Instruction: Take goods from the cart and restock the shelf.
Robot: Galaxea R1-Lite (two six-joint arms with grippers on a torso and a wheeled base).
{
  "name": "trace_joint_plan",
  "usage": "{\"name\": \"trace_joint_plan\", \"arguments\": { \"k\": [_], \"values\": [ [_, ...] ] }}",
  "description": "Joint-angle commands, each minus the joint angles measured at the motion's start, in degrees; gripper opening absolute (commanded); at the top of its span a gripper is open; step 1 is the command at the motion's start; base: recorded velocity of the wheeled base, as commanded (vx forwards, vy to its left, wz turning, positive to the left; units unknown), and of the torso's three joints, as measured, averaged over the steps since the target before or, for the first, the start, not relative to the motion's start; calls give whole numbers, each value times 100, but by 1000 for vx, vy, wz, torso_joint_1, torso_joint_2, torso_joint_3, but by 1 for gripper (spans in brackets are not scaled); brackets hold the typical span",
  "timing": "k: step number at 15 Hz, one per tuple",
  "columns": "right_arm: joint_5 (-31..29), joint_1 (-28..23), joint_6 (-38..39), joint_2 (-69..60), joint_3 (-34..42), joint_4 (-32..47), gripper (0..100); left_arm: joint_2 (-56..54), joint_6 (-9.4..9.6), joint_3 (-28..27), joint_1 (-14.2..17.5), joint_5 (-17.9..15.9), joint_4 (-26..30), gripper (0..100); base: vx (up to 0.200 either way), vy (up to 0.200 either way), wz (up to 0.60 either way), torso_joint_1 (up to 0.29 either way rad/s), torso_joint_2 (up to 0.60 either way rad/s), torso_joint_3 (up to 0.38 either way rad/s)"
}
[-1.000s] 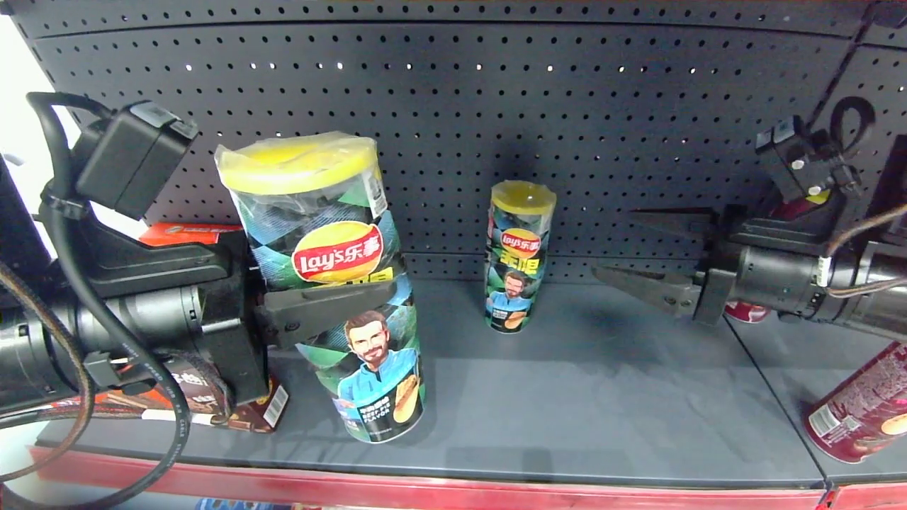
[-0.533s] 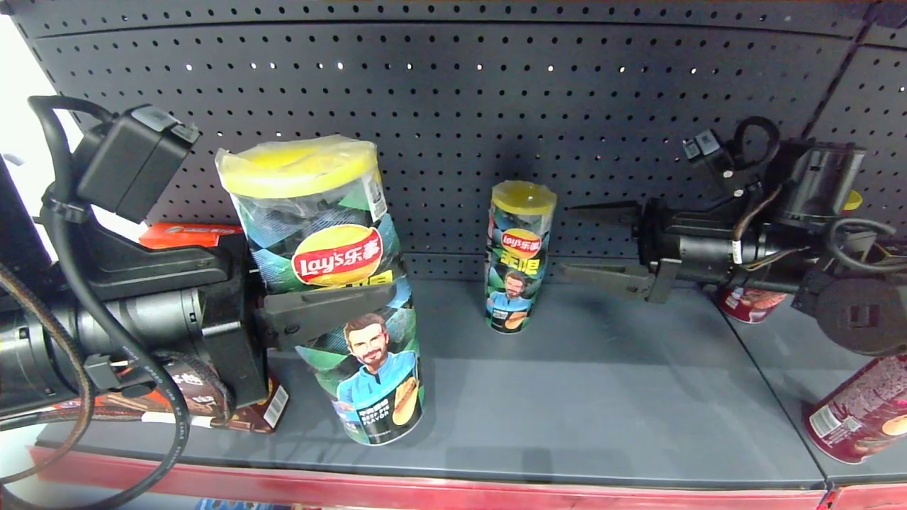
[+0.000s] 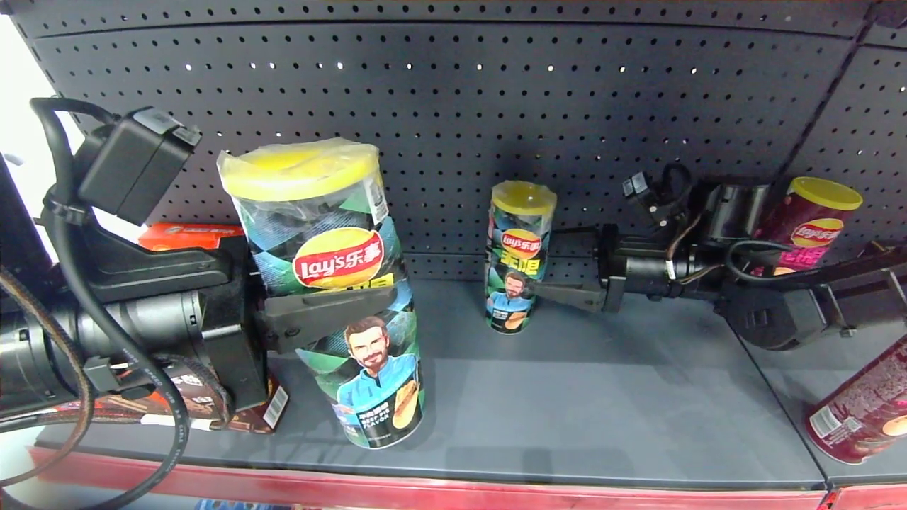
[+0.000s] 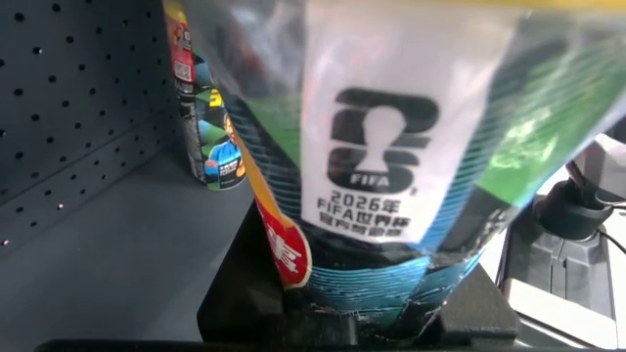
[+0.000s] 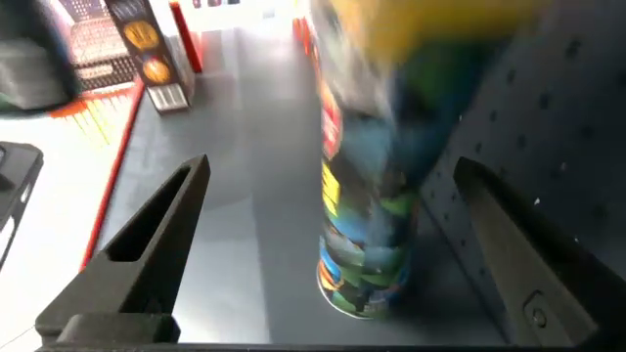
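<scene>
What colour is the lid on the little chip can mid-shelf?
Yellow lid on the little chip can; head view shows it best.

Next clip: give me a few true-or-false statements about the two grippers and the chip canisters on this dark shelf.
1. The left gripper is shut on the plastic-wrapped, yellow-lidded chip canister. True.
2. The right gripper is clamped on the farther green-and-blue chip canister. False: it is open, with one finger on each side of it.
3. A maroon yellow-lidded canister stands upright at the back right. True.
4. The maroon canister at the front right stands upright. True.
</scene>
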Motion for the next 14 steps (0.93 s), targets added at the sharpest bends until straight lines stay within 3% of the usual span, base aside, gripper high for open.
{"name": "trace_joint_plan", "arguments": {
  "k": [1,3,14],
  "values": [
    [81,-15,-2,508,-173,-48,100,13,-1,-1,2,-1,-14,0,0,0,0,0,0,0],
    [380,-33,-2,833,-419,-163,100,31,-1,17,2,-1,-14,0,0,0,0,0,0,0],
    [723,38,60,1729,-1641,-207,100,-22,-1,412,11,16,-41,0,0,0,0,0,0,0]
  ]
}}
